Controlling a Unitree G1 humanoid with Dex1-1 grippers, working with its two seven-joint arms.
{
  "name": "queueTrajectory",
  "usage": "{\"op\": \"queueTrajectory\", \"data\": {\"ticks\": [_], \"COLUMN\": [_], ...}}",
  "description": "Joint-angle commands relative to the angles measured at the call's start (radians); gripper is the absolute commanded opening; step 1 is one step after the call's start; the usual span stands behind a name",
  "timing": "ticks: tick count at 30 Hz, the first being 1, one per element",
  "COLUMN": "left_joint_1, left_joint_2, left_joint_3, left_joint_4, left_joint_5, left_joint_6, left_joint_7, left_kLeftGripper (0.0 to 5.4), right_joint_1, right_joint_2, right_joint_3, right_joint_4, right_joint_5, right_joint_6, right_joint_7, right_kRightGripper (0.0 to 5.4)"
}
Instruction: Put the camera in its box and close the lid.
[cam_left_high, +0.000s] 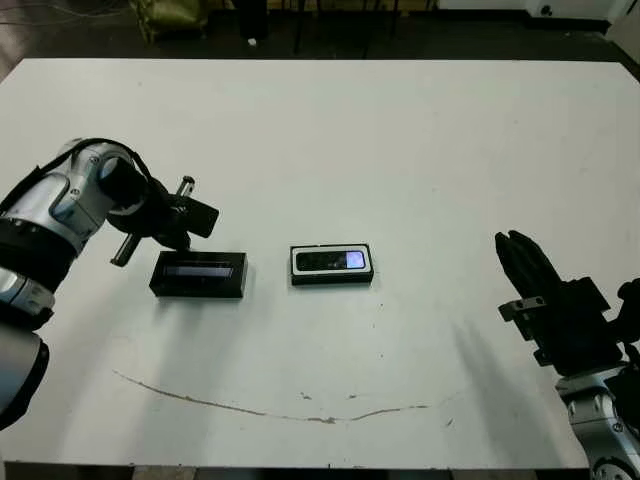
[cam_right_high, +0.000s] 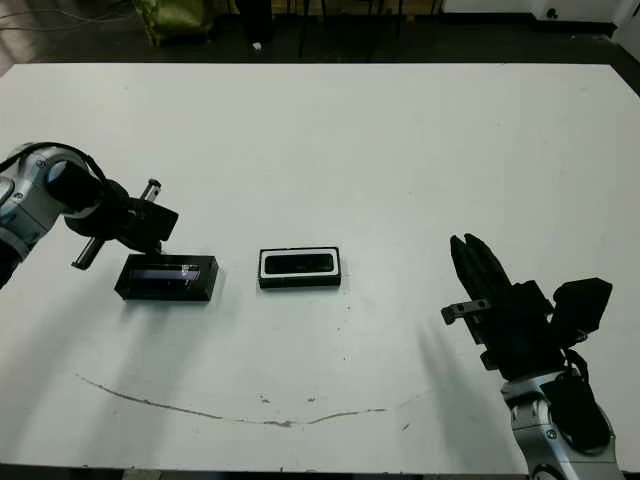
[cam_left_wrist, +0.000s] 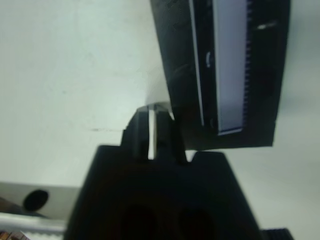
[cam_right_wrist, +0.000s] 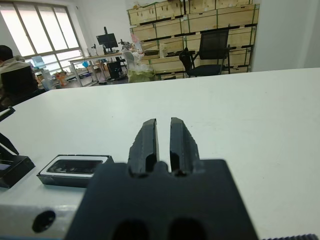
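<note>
**Camera seated, lid waiting beside the left gripper**

The slim black bar-shaped camera (cam_left_high: 333, 261) with a small bluish reflection on its front already lay inside the small black white-lined box (cam_left_high: 332, 265), near the middle of the white table (cam_left_high: 400, 150). To the robot's left of the box, a clear gap away, sat the flat black lid (cam_left_high: 198, 274) with its long glossy window strip facing up.

The left gripper (cam_left_high: 172, 237) hovered at the lid's far edge, its two black fingers (cam_left_wrist: 150, 135) pressed nearly together, a thin sliver between them, holding nothing. My worry was this: with so narrow a spread it could not straddle the lid and might only nudge it across the smooth table. The shiny top could slip in a pinch, and a lid set down crooked would ride on the box rim rather than seat.

The right gripper (cam_left_high: 525, 262) idled well to the right of the box, fingers nearly together and empty. Nothing lay between lid and box; a thin brown line (cam_left_high: 250, 408) on the table ran nearer the robot than the box.
</note>
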Motion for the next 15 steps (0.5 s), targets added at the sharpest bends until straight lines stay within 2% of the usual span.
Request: {"op": "queueTrajectory", "data": {"ticks": [1, 5, 10, 15], "left_joint_1": [0.071, 0.087, 0.101, 0.115], "left_joint_2": [0.015, 0.023, 0.039, 0.059], "left_joint_3": [-0.024, -0.031, -0.044, -0.058], "left_joint_4": [-0.019, -0.050, -0.081, -0.121], "left_joint_5": [0.004, 0.009, 0.010, 0.021], "left_joint_6": [0.010, 0.051, 0.043, 0.070], "left_joint_7": [-0.032, -0.055, -0.079, -0.099], "left_kLeftGripper": [0.00, 0.00, 0.00, 0.00], "right_joint_1": [0.008, 0.009, 0.006, 0.006], "right_joint_2": [-0.001, -0.004, -0.011, -0.014], "right_joint_3": [-0.003, -0.001, -0.004, -0.003], "right_joint_4": [0.002, -0.008, -0.004, -0.002], "right_joint_5": [0.020, 0.031, 0.040, 0.023], "right_joint_6": [0.008, 0.023, 0.026, 0.021], "right_joint_7": [0.005, -0.007, -0.005, -0.009], "right_kRightGripper": [0.02, 0.02, 0.02, 0.02]}}
